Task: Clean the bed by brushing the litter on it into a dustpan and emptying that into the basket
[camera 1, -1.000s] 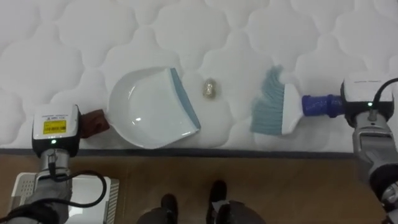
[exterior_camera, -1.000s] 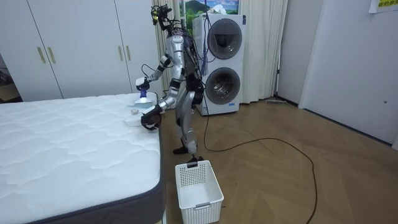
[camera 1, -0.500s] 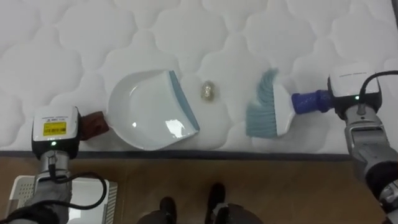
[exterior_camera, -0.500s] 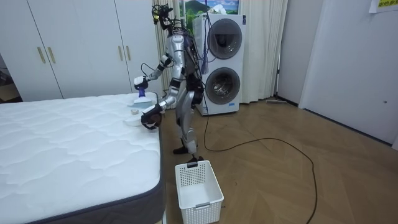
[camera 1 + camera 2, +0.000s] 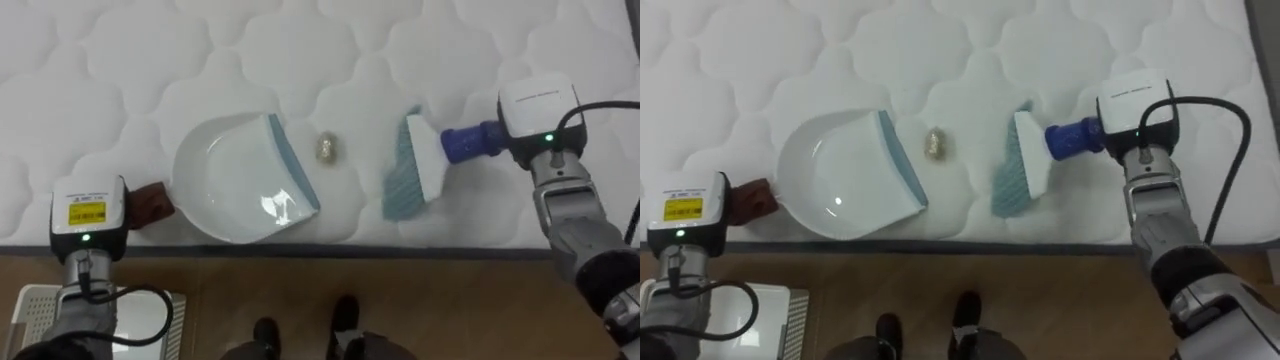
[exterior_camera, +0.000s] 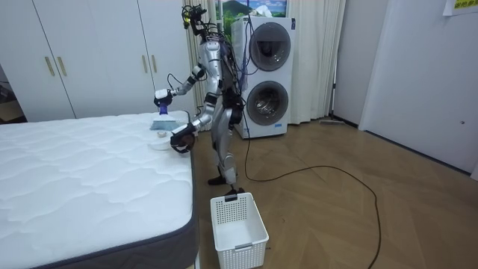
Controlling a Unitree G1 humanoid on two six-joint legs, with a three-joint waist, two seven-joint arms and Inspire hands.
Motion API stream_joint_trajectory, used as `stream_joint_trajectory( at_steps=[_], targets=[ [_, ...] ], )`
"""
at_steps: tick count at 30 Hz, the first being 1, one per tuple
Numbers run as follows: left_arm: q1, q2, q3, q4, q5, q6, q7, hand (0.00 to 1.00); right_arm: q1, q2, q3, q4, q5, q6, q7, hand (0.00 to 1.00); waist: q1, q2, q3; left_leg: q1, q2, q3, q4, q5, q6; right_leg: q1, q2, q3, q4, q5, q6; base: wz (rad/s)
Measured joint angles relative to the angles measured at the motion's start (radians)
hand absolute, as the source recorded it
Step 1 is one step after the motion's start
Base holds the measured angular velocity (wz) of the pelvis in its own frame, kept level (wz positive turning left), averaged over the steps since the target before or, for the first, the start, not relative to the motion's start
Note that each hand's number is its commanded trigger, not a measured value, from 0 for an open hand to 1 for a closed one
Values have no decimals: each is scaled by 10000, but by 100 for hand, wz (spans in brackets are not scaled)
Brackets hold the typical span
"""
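Sweeping step: hand brush, handle running into right hand, bristles down on mattress; crumpled scrap between bristles and dustpan; pan's handle at left hand; both hands closed; next, drag bristles panward.

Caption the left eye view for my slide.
Brush poised beside a small scrap, facing the white dustpan on the mattress.

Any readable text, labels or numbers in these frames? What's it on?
Yellow label on the back of the left hand: dark print, too small to read.
White tag on the back of the right hand: too small to read.
Yellowish sheet, room view's top right: blurred, unreadable.
No text legible anywhere.
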Motion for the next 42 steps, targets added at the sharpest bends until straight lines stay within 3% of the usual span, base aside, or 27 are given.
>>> stream_joint_trajectory(
  at_steps=[4, 8, 10, 18, 28, 42],
  targets=[
    [-21, -260, -8, -37, 7, -16, -182, 100, -66, 853, 35, -320, -474, -391, -177, 100, 75, 121, 5, -22, -36, -71, -45, 12, -15, -28, -58, -76, 68, -26, -10, 9],
    [-35, -486, -14, -37, 8, -18, -229, 100, -66, 1284, 55, -407, -601, -759, -198, 100, 143, 230, -2, -68, -65, -149, 9, 13, -13, -25, -96, -145, 72, -39, 9, 7],
    [-42, -648, -47, -41, 6, -18, -328, 100, -61, 1305, 72, -440, -551, -856, -195, 100, 232, 277, -3, -92, -92, -173, 10, 14, -9, -28, -129, -193, 75, -49, 22, 5],
    [-91, -805, -59, -103, 24, -23, -451, 100, -58, 1408, 254, -601, -259, -966, 73, 100, 346, 318, -13, -140, -137, -215, 12, 23, 8, -42, -186, -276, 77, -74, 41, 4],
    [-87, -984, -74, -105, 4, -15, -667, 100, -48, 1524, 564, -1128, 526, -1391, 467, 100, 359, 524, -125, -38, -200, -198, -155, 86, 52, -17, -248, -286, 96, -73, 42, 1],
    [-87, -1082, -88, -83, -121, -86, -687, 100, -21, 1525, 829, -1129, 1188, -1536, 642, 100, 349, 603, -105, -34, -195, -214, -100, 92, 56, 49, -279, -351, 99, -74, 45, 1]
  ],
)
